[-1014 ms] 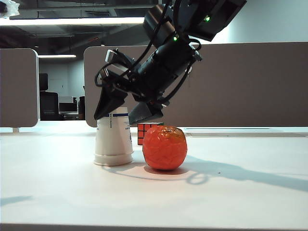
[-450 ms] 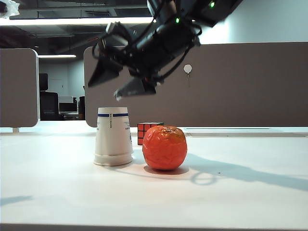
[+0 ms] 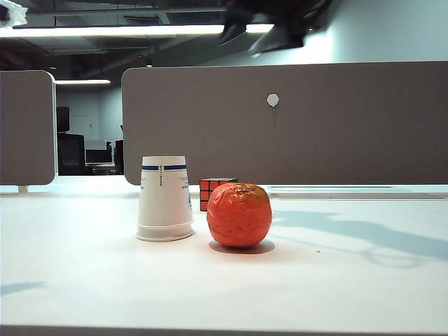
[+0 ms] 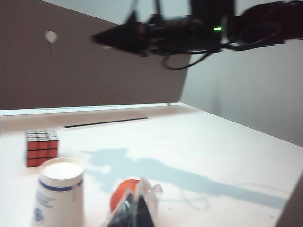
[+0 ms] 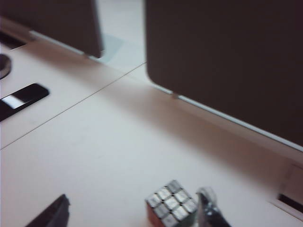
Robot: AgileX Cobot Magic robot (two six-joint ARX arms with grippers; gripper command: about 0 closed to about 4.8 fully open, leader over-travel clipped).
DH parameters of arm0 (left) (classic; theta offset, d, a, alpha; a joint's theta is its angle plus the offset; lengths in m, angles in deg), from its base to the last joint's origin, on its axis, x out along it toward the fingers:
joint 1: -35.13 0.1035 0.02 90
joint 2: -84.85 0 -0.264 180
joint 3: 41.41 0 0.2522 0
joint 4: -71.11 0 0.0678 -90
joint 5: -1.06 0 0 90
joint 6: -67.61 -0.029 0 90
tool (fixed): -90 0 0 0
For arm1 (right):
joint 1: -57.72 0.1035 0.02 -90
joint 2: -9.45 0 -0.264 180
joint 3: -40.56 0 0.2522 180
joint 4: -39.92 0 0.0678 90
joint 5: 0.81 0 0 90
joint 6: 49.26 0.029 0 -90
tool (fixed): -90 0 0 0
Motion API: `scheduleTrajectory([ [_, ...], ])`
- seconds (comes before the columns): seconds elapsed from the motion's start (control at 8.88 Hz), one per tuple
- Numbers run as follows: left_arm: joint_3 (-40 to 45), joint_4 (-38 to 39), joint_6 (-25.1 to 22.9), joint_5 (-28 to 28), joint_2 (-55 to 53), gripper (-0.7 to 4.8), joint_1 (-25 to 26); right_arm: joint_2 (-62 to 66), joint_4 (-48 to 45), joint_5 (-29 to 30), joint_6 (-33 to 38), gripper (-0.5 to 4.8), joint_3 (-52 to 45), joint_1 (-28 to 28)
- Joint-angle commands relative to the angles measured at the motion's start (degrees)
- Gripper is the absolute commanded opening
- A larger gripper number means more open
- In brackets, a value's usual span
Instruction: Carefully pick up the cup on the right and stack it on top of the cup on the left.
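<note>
Stacking apparently done: one upturned cup [image 3: 165,199] on bench [image 3: 336,280]; right tool [image 5: 132,213] wide, empty, aloft; left tool [image 4: 135,213] nearly closed, empty; next, parking.

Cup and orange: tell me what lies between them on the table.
In the exterior view, only a narrow bare strip of table separates the cup and the orange; the cube sits behind that gap.
</note>
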Motion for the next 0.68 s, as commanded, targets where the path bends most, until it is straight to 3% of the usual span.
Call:
scheduleTrajectory([
  [0.11, -0.1, -0.8, -0.4, -13.3, 0.0, -0.03, 0.0, -17.1, 17.0, 0.3, -10.8, 1.74, -2.5, -12.5],
  [0.45, -0.1, -0.8, -0.3, -13.3, 0.0, -0.03, 0.0, -37.6, 19.4, -1.7, -10.1, 1.68, -16.3, -14.1],
  [0.56, -0.1, -0.8, -0.3, -13.2, 0.0, -0.03, 0.0, -55.5, 23.4, -4.9, -8.1, 1.68, -28.7, -14.1],
  [0.68, -0.1, -0.8, -0.1, -13.0, 0.0, -0.03, 0.0, -83.1, 29.1, -9.4, -1.0, 1.66, -42.6, -14.1],
])
